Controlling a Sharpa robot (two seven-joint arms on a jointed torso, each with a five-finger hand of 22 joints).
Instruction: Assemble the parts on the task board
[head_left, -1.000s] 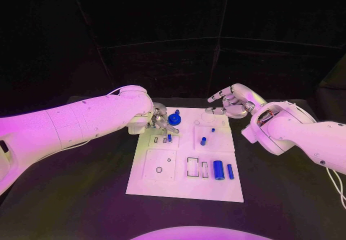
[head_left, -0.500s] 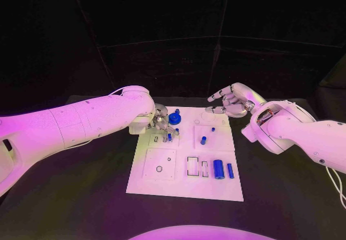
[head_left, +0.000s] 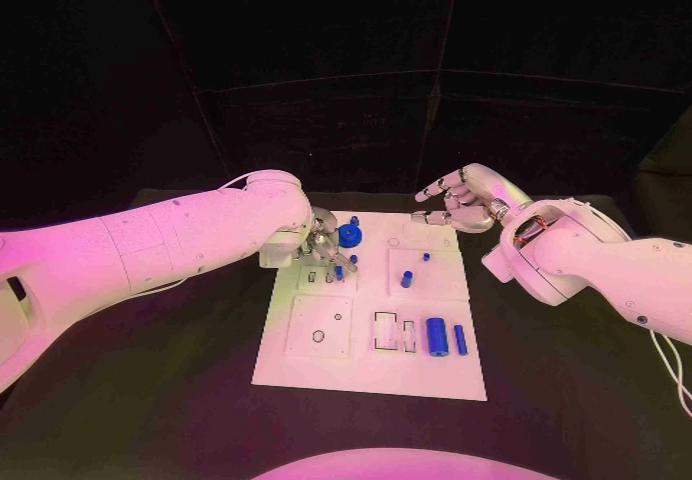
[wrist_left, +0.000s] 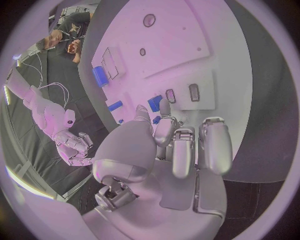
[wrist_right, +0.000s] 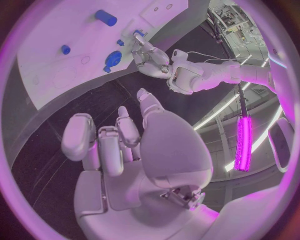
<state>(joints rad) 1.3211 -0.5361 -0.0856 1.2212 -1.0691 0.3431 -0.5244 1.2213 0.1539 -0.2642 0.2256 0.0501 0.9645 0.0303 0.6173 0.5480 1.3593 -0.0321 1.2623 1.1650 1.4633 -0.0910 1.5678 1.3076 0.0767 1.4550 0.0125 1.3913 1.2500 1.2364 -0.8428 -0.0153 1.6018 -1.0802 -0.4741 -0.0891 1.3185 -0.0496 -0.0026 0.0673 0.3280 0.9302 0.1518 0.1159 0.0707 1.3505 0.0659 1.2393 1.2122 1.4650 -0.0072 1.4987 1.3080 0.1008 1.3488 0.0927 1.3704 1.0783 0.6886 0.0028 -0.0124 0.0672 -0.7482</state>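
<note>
1. The task board (head_left: 378, 345) lies flat in the middle of the surface (head_left: 159, 380), so that its slots face both arms.
2. A small blue part (head_left: 338, 272) stands at the board's far left corner, beside two small slots there, and a round blue knob (head_left: 349, 236) sits just beyond it.
3. The left hand (head_left: 320, 243) is lowered over that corner, and its fingertips are at the part; whether it is pinched, merely touched or not touched at all cannot be told, though seating seems to be the aim.
4. A blue cylinder (head_left: 436, 337) and a slimmer blue bar (head_left: 460, 341) lie near the board's right edge, seemingly waiting.
5. The right hand (head_left: 459, 203) is held above the board's far right corner, fingers apart and holding nothing, probably kept clear of the left hand's work.
</note>
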